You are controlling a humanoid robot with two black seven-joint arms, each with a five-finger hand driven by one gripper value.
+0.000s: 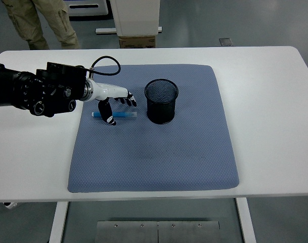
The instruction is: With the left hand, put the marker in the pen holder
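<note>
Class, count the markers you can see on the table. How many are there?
1. The blue marker lies on the mat, left of the pen holder, under the left hand. The holder could hide more.

The mat (159, 152) is matt, textured blue-grey cloth; the pen holder (161, 101) is black wire mesh; the worktop (275, 126) is smooth white.
</note>
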